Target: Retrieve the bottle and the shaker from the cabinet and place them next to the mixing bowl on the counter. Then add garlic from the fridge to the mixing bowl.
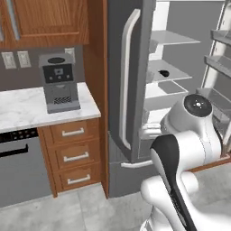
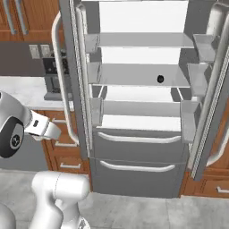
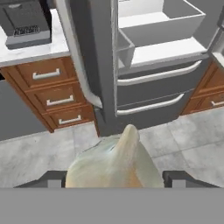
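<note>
**Garlic held in gripper, fridge open ahead**

Gripper (image 3: 114, 178) grasps the garlic (image 3: 116, 164): pale bulb sits btwn the two dark finger tips (image 3: 54, 178) in hand view, pointed tip toward the fridge. Bulb is off any surface, over grey floor tiles (image 3: 183, 140).

Just beyond the garlic in hand view: fridge (image 3: 144, 83) w/ both upper doors swung open. Left door (image 3: 94, 61) edge-on, long curved handle (image 3: 76, 57) on its outer face. Two lower drawers (image 3: 157, 94) w/ bar handles, shut. White shelf (image 3: 166, 48) above them.

Right base view: fridge interior straight ahead, several white shelves stacked; small dark round item (image 2: 160, 79) on a middle shelf, too small to ID. Right door (image 2: 210, 89) open w/ door bins (image 2: 190, 118). Arm (image 2: 27, 129) at lower left, wrist angled toward left door.

Left base view: arm (image 1: 189, 144) in lower right, near the open fridge front. Left of fridge: wood panel, then marble counter (image 1: 22, 110) w/ grey coffee machine (image 1: 58, 83) at its right end, close to back wall. Three wood drawers (image 1: 74, 155) under counter, dark appliance front (image 1: 18, 167) further left. Wall outlets (image 1: 16, 59) and upper wood cabinets (image 1: 45, 20) above.
</note>
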### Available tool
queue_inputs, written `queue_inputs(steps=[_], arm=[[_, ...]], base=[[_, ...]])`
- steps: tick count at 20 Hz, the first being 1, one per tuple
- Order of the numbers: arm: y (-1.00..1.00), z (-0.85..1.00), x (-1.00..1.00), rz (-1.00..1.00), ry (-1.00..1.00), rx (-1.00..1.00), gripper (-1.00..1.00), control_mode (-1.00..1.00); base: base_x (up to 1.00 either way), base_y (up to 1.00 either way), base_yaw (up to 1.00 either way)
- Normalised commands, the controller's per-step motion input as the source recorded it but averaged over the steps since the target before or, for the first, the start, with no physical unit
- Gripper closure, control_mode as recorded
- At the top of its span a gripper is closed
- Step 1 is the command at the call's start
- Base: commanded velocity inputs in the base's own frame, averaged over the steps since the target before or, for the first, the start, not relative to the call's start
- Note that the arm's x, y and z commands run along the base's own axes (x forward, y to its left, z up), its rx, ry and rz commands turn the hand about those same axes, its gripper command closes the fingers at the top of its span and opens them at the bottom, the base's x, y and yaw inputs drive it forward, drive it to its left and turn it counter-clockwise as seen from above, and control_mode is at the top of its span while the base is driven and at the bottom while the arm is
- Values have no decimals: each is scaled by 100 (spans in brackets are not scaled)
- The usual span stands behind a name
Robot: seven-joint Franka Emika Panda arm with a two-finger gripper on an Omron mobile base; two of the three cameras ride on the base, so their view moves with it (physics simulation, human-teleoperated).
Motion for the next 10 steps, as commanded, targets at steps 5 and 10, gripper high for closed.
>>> queue_inputs(steps=[5, 10], arm=[[0, 0, 0, 0, 0, 0, 100, 100], [0, 0, 0, 0, 0, 0, 100, 100]], base=[[-31, 100, 0], [-26, 100, 0]])
